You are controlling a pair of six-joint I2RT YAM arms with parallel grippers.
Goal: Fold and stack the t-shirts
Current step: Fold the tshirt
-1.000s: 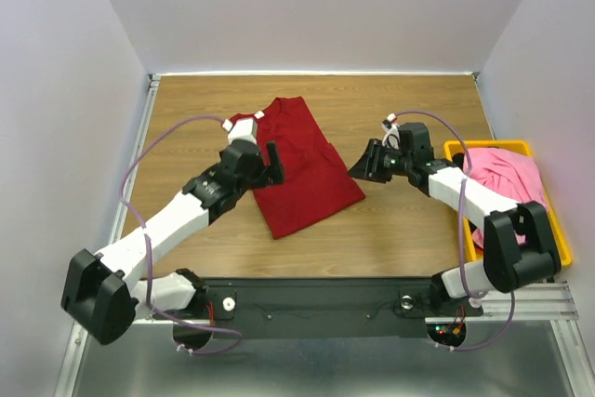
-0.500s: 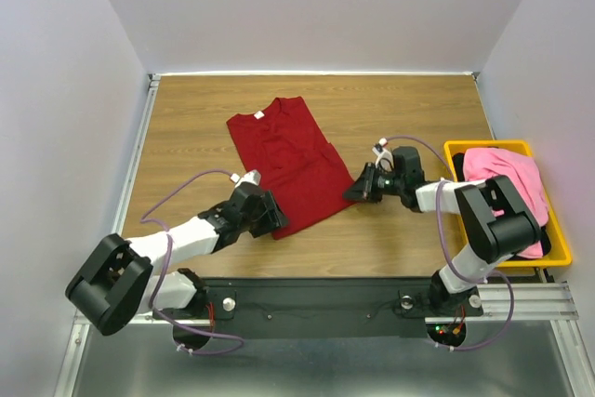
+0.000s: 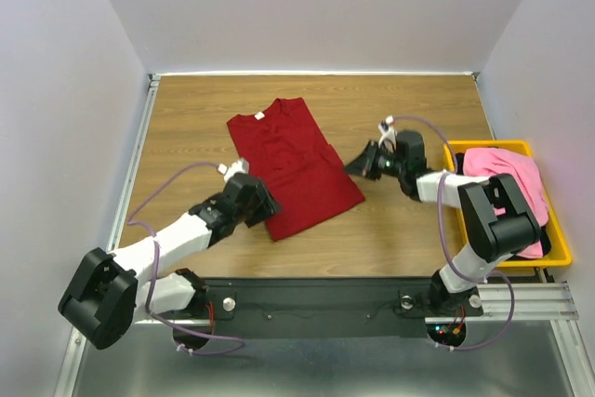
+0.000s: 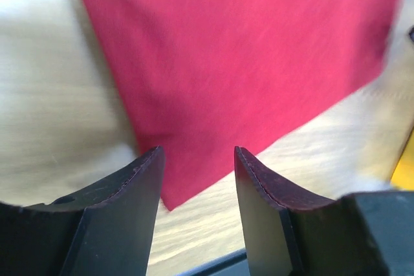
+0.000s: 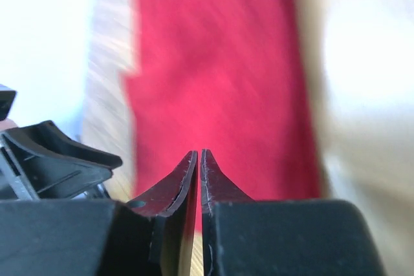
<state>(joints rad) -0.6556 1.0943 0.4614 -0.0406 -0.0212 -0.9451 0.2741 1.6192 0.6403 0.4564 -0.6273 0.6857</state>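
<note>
A dark red t-shirt (image 3: pixel 293 160), folded lengthwise with a small white neck label at its far end, lies flat on the wooden table. My left gripper (image 3: pixel 265 206) is open and empty at the shirt's near left corner, which shows in the left wrist view (image 4: pixel 246 69) between my fingers (image 4: pixel 145 179). My right gripper (image 3: pixel 358 166) is shut and empty just off the shirt's right edge; the shirt fills the right wrist view (image 5: pixel 220 75). A pink t-shirt (image 3: pixel 507 178) lies crumpled in the bin, with black cloth (image 3: pixel 457 166) beside it.
A yellow plastic bin (image 3: pixel 558 239) stands at the table's right edge. A metal rail runs along the table's near edge (image 3: pixel 372 287). White walls close in the left, back and right sides.
My left gripper has come down and toward the table's near edge, to the shirt's near corner. My right gripper has moved a little and is still just off the shirt's right edge. The shirt has not moved.
</note>
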